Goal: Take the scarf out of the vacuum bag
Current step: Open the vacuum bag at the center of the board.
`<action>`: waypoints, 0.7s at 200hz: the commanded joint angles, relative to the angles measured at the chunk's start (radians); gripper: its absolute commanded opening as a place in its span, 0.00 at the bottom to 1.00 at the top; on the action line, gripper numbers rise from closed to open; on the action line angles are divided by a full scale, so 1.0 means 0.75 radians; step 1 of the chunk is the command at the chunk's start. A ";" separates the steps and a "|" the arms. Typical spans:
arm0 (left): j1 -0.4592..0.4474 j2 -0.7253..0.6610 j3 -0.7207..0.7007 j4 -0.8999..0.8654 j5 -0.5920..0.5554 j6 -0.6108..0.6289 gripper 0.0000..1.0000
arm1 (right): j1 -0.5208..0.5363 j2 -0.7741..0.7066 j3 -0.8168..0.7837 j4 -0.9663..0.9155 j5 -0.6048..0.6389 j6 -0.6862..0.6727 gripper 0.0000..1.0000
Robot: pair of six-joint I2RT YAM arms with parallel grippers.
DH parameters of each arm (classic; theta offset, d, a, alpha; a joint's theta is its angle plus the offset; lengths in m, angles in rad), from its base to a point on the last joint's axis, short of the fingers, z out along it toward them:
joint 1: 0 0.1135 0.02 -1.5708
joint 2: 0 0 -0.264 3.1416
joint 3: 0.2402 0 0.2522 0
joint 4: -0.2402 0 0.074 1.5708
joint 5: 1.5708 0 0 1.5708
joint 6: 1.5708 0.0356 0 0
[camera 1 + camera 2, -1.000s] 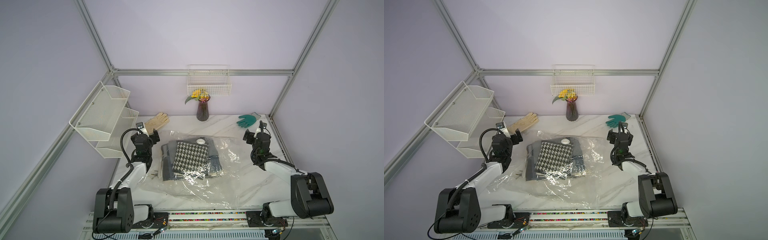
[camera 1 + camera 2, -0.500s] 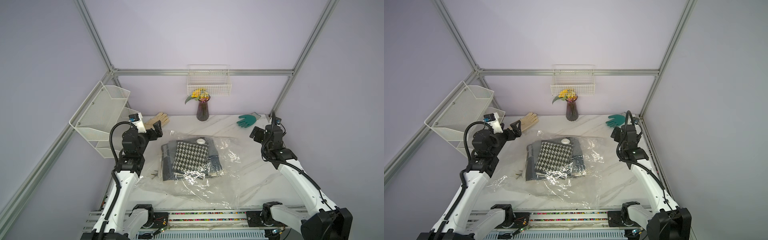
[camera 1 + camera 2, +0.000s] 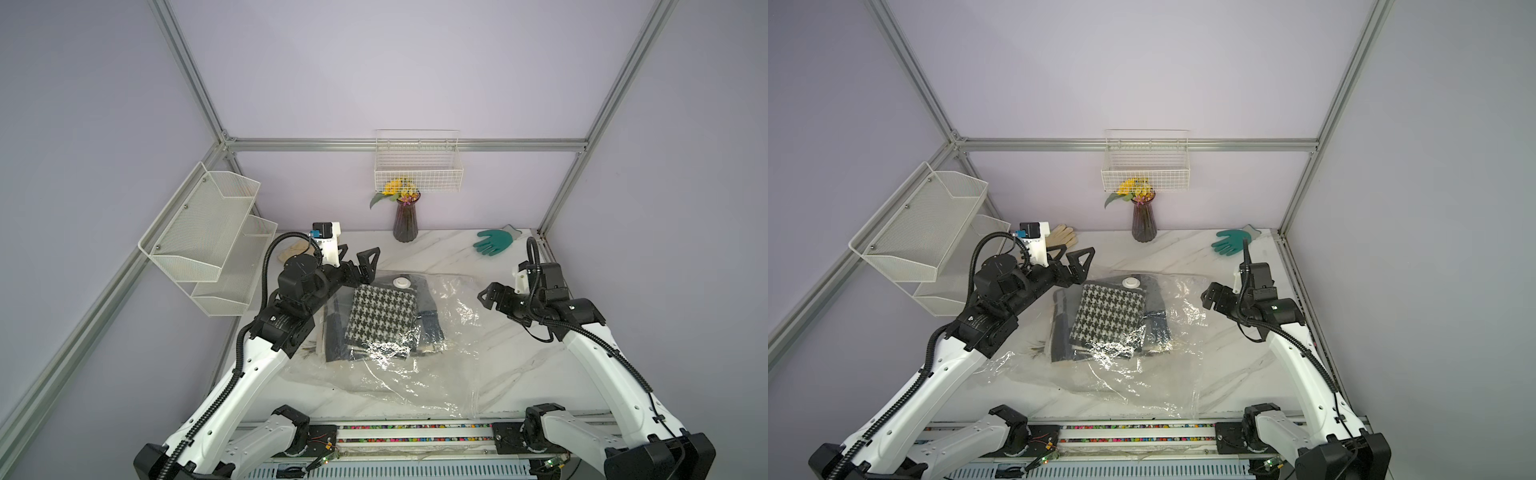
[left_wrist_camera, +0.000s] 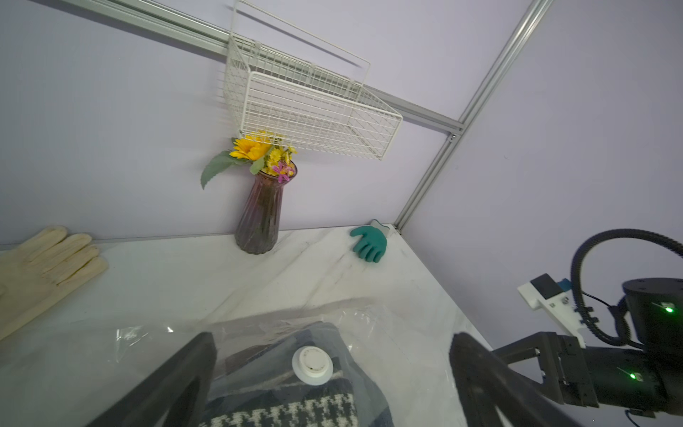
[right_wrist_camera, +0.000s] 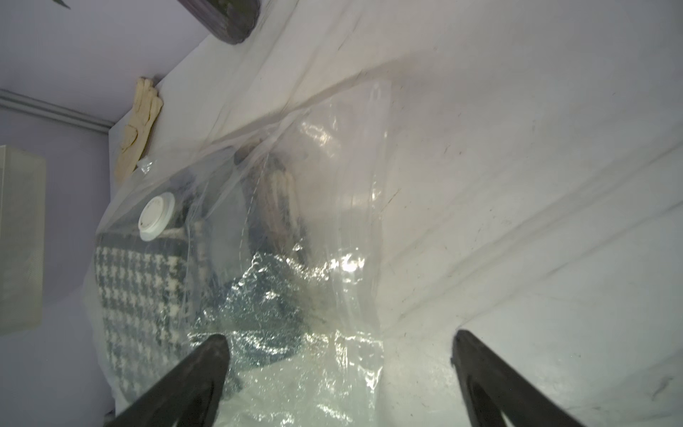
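Nothing of the job is done yet. The large, crinkly clear plastic vacuum bag [image 3: 415, 374] lies flat on the white marbled worktop [image 3: 457, 257], filling the middle of the frame in both top views. The folded black-and-white houndstooth scarf [image 3: 382, 316] sits inside it, in the bag's upper left part, just below the small round white valve cap [image 3: 402, 283], with darker folds of cloth showing around it. As far as the plastic lets one see, the whole scarf is enclosed. A bit of fringe lies close to the bag's left edge, and whether it pokes out is too small to tell.

The left tool [image 3: 357, 255] hangs left of centre, above the bag's upper left corner near the cap, jaws spread wide and empty. The right tool [image 3: 487, 296] hangs right of centre beside the bag's right edge, likewise released and holding nothing. In its wrist view the two fingers [image 5: 207, 366] stand apart over the crumpled plastic, and contact cannot be made out.

What remains, by my reading, is everything: find the bag's open edge (the pictures do not show which side that is), pin or lift the plastic with one arm, reach in with the other, and draw the scarf clear onto the worktop.
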 commanded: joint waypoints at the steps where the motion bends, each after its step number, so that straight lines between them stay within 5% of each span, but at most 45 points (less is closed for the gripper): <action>1: -0.048 0.051 0.107 -0.073 0.146 0.012 1.00 | 0.005 0.010 -0.045 -0.028 -0.179 0.026 0.97; 36: -0.246 0.072 0.090 -0.155 0.012 -0.007 1.00 | 0.005 0.077 -0.090 0.061 -0.184 0.013 0.91; 89: -0.688 0.158 0.154 -0.393 -0.499 0.145 1.00 | 0.002 0.218 -0.095 0.175 -0.190 -0.015 0.85; 114: -0.810 0.253 0.240 -0.579 -0.613 0.144 1.00 | -0.007 0.268 -0.094 0.227 -0.190 -0.028 0.83; 140: -0.879 0.395 0.355 -0.818 -0.674 0.115 1.00 | -0.007 0.327 -0.076 0.267 -0.219 -0.032 0.71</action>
